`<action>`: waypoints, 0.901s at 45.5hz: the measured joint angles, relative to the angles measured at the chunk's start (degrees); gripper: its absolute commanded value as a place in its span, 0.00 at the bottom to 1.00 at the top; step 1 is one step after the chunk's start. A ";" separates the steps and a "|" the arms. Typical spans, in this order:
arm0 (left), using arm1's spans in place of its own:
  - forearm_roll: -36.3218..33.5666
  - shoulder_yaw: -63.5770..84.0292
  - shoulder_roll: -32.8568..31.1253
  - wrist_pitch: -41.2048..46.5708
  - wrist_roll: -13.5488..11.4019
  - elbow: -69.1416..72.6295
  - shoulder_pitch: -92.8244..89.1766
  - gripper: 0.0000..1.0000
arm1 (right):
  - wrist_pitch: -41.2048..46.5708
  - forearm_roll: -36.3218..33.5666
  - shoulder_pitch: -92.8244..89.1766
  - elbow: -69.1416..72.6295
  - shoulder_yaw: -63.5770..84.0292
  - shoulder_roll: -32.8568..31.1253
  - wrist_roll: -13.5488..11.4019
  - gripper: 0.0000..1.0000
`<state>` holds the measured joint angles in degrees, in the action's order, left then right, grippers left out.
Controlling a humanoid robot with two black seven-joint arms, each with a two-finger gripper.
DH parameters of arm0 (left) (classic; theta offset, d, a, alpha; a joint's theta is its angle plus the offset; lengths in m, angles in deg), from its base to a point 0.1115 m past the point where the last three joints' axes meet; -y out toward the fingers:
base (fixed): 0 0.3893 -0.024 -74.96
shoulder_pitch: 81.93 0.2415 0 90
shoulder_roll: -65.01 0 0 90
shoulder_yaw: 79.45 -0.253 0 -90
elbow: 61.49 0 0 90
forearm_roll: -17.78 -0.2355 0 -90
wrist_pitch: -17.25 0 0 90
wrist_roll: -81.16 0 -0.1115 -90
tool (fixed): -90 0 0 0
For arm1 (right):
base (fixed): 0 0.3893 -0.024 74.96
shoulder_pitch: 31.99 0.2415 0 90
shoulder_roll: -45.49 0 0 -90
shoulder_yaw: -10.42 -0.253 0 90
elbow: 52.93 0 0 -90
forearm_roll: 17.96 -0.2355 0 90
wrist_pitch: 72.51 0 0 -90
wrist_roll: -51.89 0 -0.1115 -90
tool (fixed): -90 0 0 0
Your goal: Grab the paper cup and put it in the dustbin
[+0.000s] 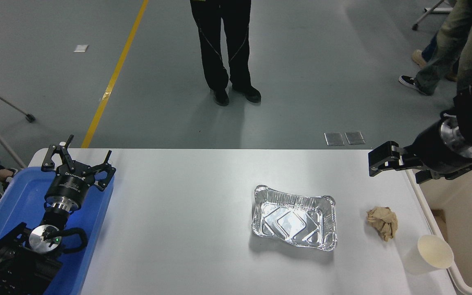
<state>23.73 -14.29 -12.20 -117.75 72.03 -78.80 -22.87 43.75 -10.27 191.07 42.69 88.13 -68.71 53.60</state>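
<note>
White paper cup beside dustbin rim.

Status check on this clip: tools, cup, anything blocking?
Left tool open, parked over blue tray. Right tool at far right table edge, nothing held. Paper cup upright beside dustbin. Brown paper ball between.

**Open left half, crowded right edge**

The white table lies bare across its left half, from the blue tray to the foil tray. 2 things crowd the right end: the crumpled brown paper ball just beyond the foil tray, and the paper cup at the near right corner, seemingly touching the dustbin rim, though the angle hides any gap. A clear strip runs between ball and cup. The right gripper hangs over the far right corner with bare table beneath. The left gripper occupies the blue tray.
</note>
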 measured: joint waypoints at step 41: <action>0.03 0.01 0.04 0.00 -0.09 0.00 0.00 0.99 | 0.21 0.31 -1.81 2.09 3.47 2.23 -0.11 1.00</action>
<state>23.76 -14.29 -12.16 -117.75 71.94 -78.80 -22.87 43.97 -9.96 189.26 44.77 91.60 -66.49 53.50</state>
